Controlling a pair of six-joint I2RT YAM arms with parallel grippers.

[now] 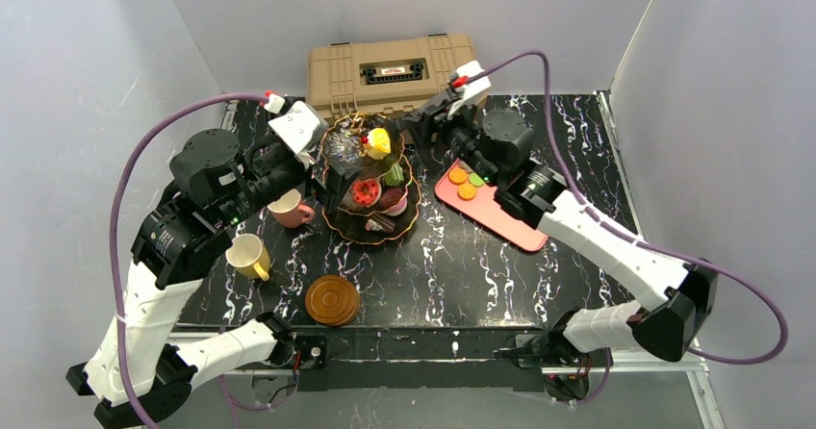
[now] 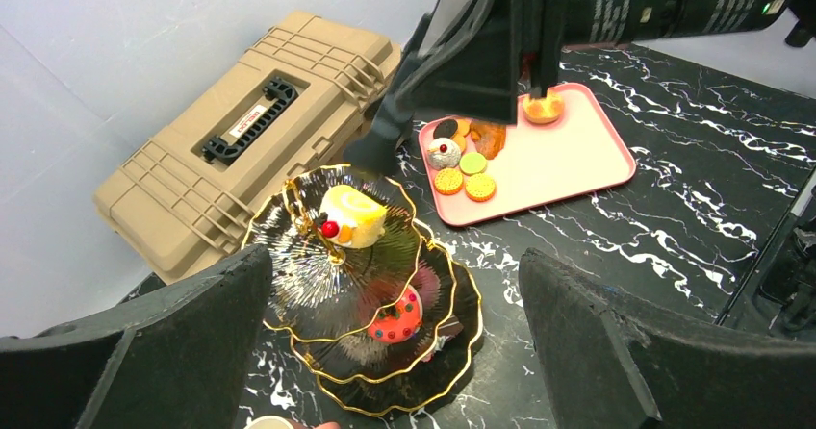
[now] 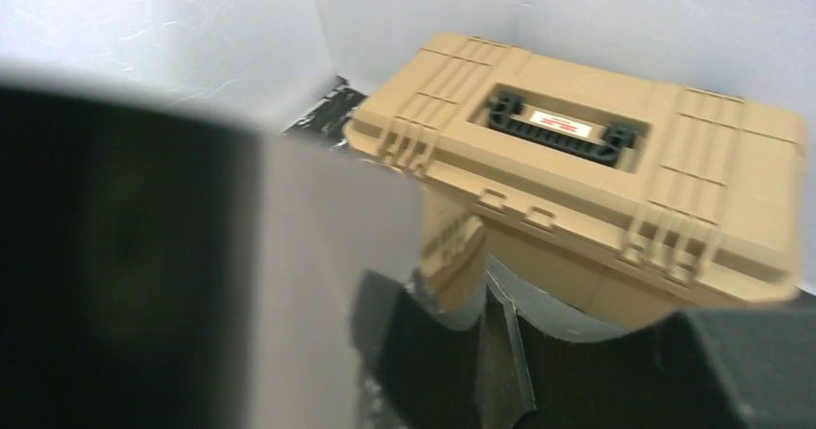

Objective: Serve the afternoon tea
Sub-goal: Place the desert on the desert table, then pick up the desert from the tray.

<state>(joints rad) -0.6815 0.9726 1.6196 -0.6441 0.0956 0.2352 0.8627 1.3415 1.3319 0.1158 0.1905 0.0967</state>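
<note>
The three-tier black stand [image 1: 370, 225] with gold rims stands mid-table and also shows in the left wrist view [image 2: 452, 352]. A yellow cake [image 1: 377, 142] [image 2: 354, 215] sits on its top tier, and a red doughnut [image 1: 365, 191] [image 2: 396, 318] and other pastries sit on the lower tiers. My left gripper [image 1: 325, 174] [image 2: 393, 261] is open and empty, above the stand's left side. My right gripper [image 1: 416, 121] [image 2: 370, 155] is beside the top tier's far rim. It is part open with nothing seen in it. Its own view is blurred [image 3: 500, 352].
A pink tray [image 1: 500, 219] [image 2: 568, 160] with macarons [image 1: 467, 181] [image 2: 464, 179] lies right of the stand. A pink cup [image 1: 288, 208], a yellow cup [image 1: 248, 256] and a brown saucer [image 1: 332, 300] are at the front left. The tan toolbox [image 1: 390, 73] [image 2: 250, 131] [image 3: 597, 179] stands at the back.
</note>
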